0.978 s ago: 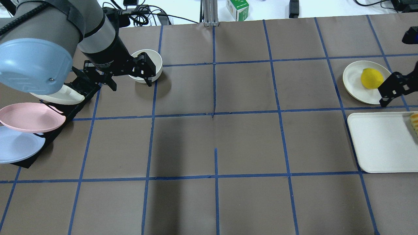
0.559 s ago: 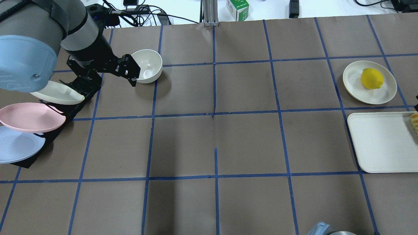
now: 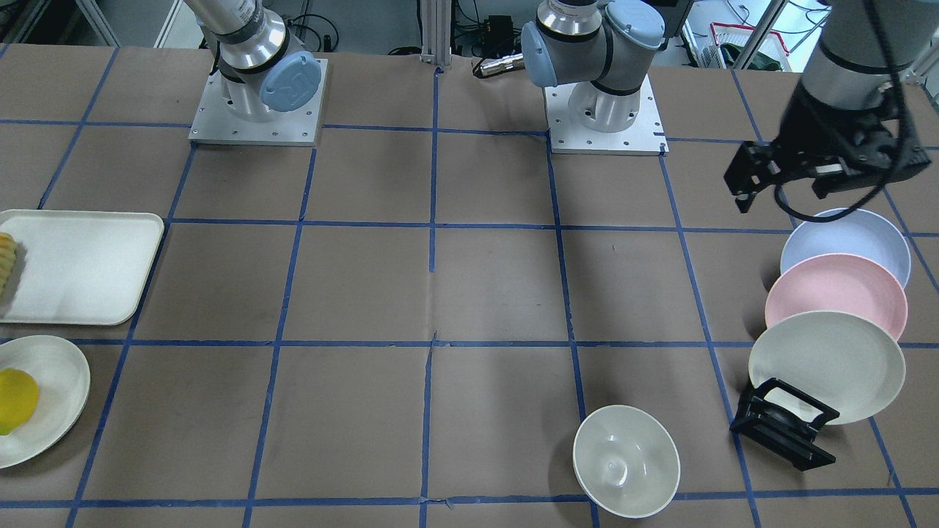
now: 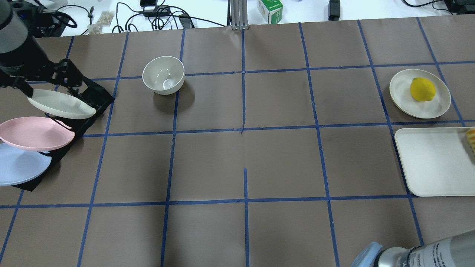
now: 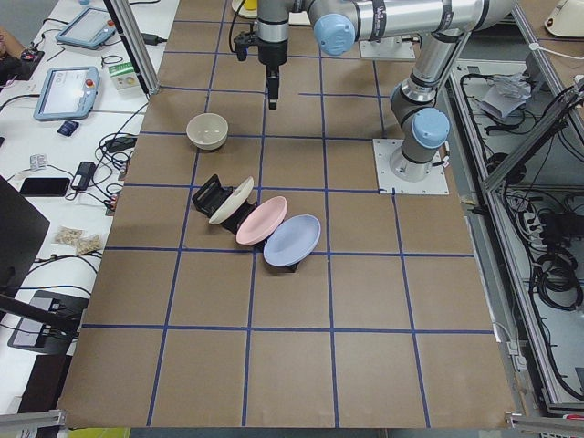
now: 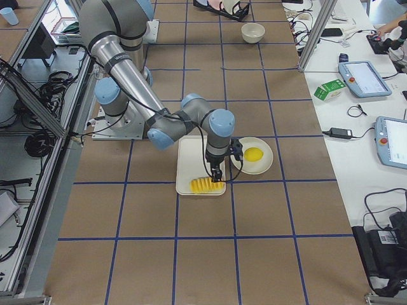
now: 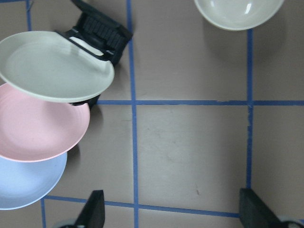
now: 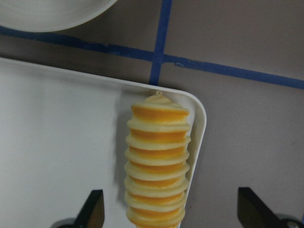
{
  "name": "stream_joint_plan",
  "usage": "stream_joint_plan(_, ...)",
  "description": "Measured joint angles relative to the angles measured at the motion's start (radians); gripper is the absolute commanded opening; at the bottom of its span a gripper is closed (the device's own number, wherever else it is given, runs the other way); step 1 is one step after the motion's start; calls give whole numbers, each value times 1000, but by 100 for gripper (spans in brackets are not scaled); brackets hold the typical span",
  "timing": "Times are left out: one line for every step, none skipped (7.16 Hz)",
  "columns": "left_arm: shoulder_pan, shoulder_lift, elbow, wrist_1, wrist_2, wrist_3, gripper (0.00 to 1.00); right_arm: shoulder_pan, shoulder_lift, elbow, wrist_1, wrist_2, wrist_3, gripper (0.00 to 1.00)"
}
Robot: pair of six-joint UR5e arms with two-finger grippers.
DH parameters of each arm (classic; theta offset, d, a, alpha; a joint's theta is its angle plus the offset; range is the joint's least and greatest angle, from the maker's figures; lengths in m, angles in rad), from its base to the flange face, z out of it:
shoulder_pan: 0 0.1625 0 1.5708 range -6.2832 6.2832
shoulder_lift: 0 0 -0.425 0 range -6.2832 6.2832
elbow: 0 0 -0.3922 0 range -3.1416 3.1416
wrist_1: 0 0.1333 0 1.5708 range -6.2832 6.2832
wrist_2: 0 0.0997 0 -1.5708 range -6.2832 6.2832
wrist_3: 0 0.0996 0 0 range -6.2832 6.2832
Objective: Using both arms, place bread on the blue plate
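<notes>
The bread (image 8: 157, 166), a ridged orange and cream loaf, lies at the edge of a white tray (image 8: 57, 142); it also shows in the right side view (image 6: 206, 185) and at the overhead view's right edge (image 4: 471, 139). My right gripper (image 8: 171, 212) hangs open just above it, one finger on each side, not touching. The blue plate (image 4: 20, 165) leans in a black rack (image 4: 92, 98), nearest me, in front of a pink plate (image 4: 35, 132) and a cream plate (image 4: 61, 104). My left gripper (image 4: 47, 84) is open and empty, above bare table right of the rack.
A white bowl (image 4: 163, 75) stands right of the rack. A yellow fruit (image 4: 422, 89) sits on a small cream plate (image 4: 402, 92) behind the tray. Cables and a green box (image 4: 269, 10) lie past the table's far edge.
My left arm has swung left from the bowl to above bare table beside the plate rack. My right gripper has left the overhead view near the fruit plate.
</notes>
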Motion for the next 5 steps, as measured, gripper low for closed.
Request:
stream_joint_plan(80,-6,4,3,4,-7,100,-2,41,0,-40,-16,5,100)
stream_joint_plan(175,-21,2,8,1,-10,100,-3,67,1,-54,-24,14,100)
stream_joint_plan(280,-44,-3,15,-4,-8,100,-3,82,2,-52,-26,18,100)
stream_joint_plan(377,-74,-8,29,-5,-7,100,-3,89,2,-42,-24,20,100)
stream_joint_plan(464,-114,-17,63,-8,-11,100,-3,95,3,-31,-23,20,100)
